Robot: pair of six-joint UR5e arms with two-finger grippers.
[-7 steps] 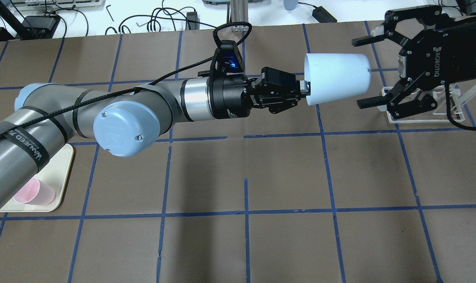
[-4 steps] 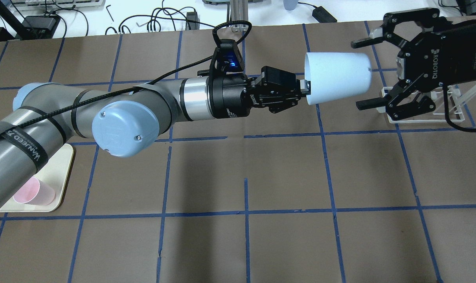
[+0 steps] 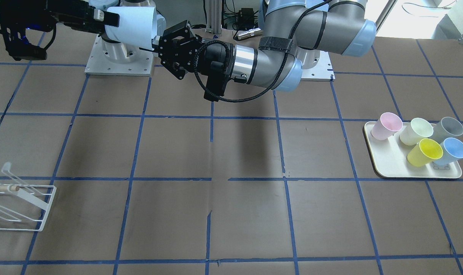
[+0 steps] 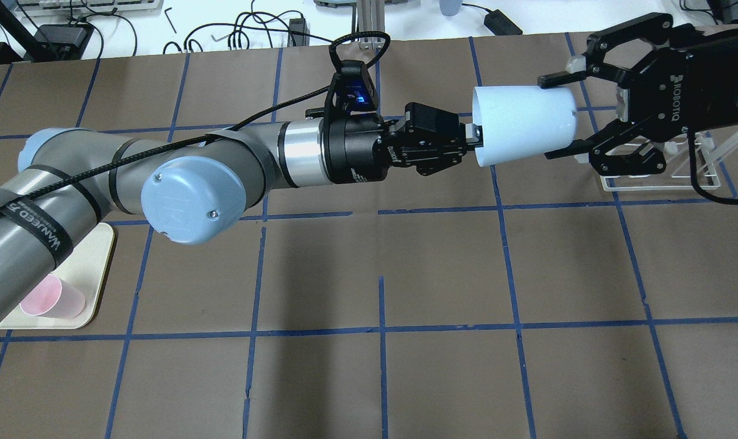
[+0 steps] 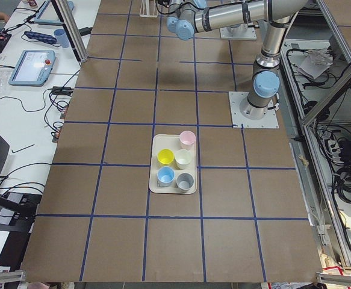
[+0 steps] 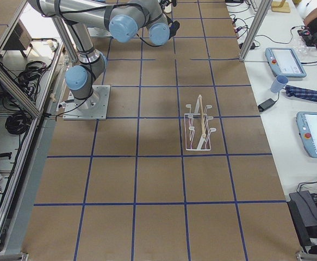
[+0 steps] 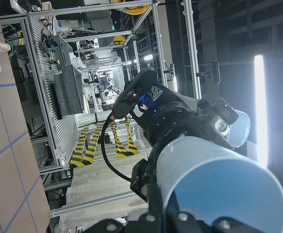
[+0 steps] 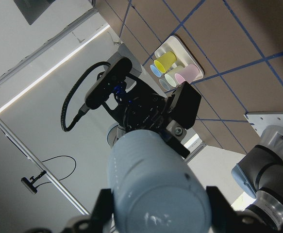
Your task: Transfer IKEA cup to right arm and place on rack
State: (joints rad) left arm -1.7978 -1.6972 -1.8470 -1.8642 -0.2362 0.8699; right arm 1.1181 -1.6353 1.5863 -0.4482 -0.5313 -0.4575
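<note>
Brown table [image 4: 442, 262], rack [image 4: 679, 183] half hidden behind right pincer [image 4: 546, 117], IKEA cup [image 4: 521, 125] contact unclear

The pale blue IKEA cup [image 4: 521, 125] lies on its side high in the air, well apart from the white wire rack [image 6: 200, 122]. The left gripper [image 4: 473, 135] pinches its rim. The right arm [image 6: 82, 77] has its right gripper [image 4: 545, 117] around the cup's bottom, one finger on each side.
</note>
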